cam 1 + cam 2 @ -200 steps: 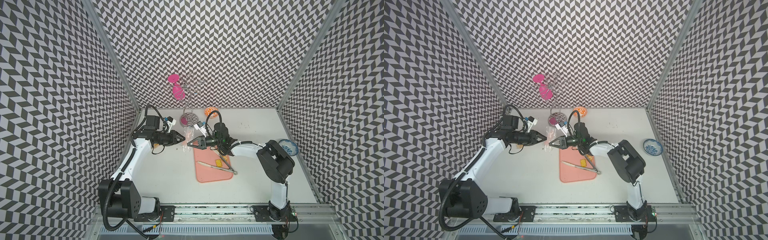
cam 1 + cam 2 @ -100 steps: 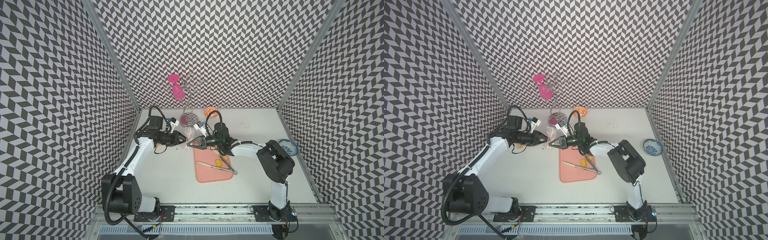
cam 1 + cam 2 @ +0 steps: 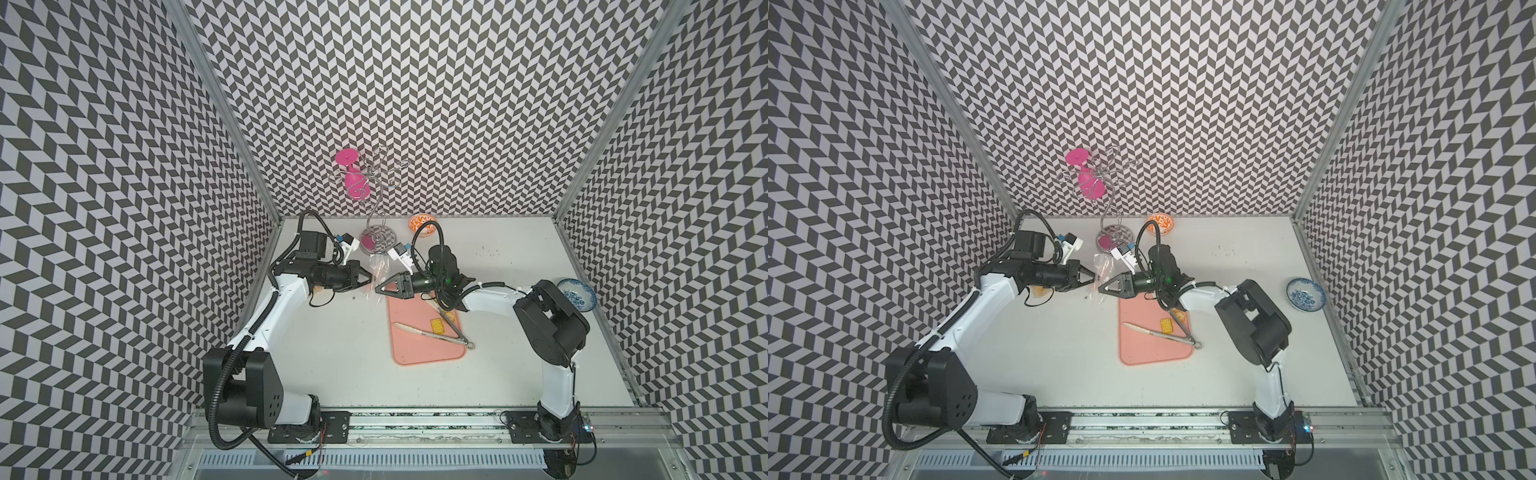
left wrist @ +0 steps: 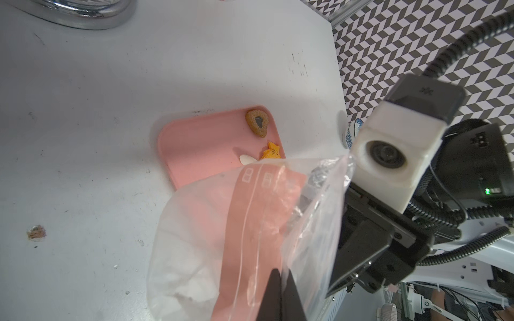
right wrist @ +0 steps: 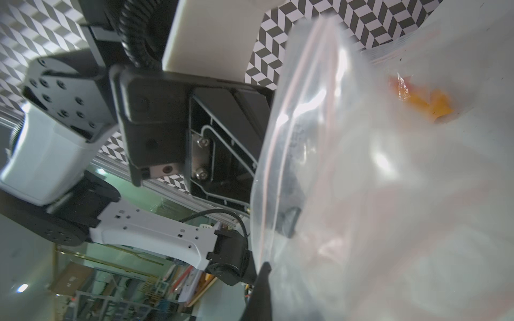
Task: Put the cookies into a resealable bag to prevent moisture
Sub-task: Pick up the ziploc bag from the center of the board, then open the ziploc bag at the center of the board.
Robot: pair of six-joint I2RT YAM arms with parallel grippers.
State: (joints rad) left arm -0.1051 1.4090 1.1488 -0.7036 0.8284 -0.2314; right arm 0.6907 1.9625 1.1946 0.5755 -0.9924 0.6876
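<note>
A square cracker point(image 3: 436, 325) lies on the pink board point(image 3: 415, 353) beside the tongs point(image 3: 440, 337), and a heart cookie point(image 4: 257, 126) and a fish cookie point(image 4: 271, 152) sit near one corner. Beyond, the left gripper point(image 3: 369, 279) pinches the clear bag point(image 3: 377, 268) by its pink, box-marked seal strip. The right gripper point(image 3: 377, 289) touches the bag; I cannot tell whether it grips.

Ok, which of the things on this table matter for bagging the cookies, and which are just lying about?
For the job: resealable bag, pinched in the left gripper; cookies on the pink tray; probably the tongs lying there too.
Lying about: wire rack with the pink glass; orange bowl; blue bowl.
</note>
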